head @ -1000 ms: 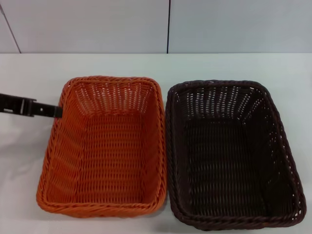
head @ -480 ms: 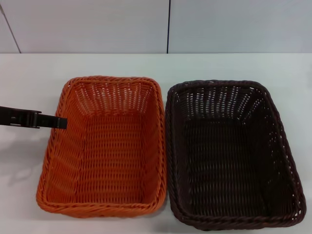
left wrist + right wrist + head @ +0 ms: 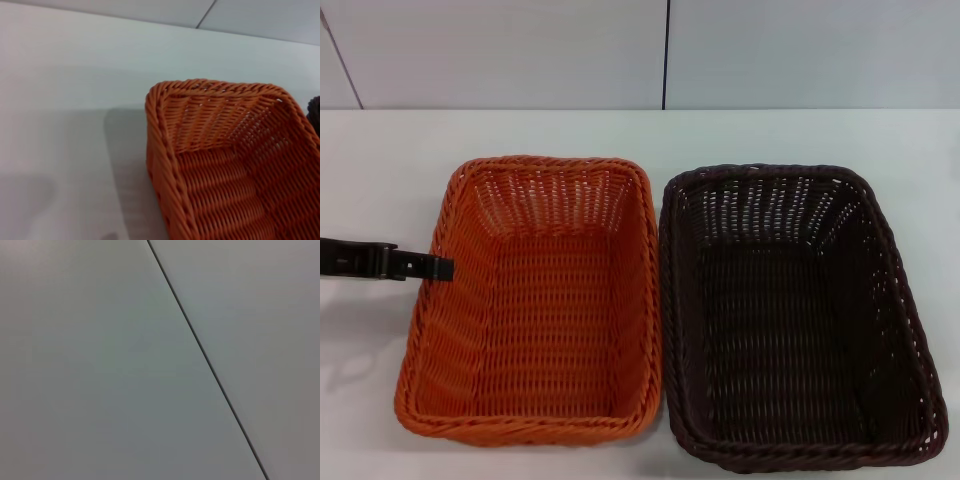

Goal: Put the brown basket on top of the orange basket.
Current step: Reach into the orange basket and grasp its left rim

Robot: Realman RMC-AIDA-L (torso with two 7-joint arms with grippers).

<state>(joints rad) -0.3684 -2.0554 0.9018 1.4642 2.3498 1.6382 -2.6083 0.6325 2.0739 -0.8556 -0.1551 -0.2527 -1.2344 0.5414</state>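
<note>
Now the left tool point(image 3: 438, 267) sits lower along the orange basket's point(image 3: 535, 300) left rim than 0.5 s ago, reaching in level from the left edge; whether it is open I cannot tell. Both baskets lie side by side on the counter point(image 3: 790, 135), brown basket point(image 3: 790, 320) right.

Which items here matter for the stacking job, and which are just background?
Job items:
- brown basket, on the right
- orange basket, on the left
- left claw, at the orange basket's left rim

Background:
- white table
- wall panels
</note>
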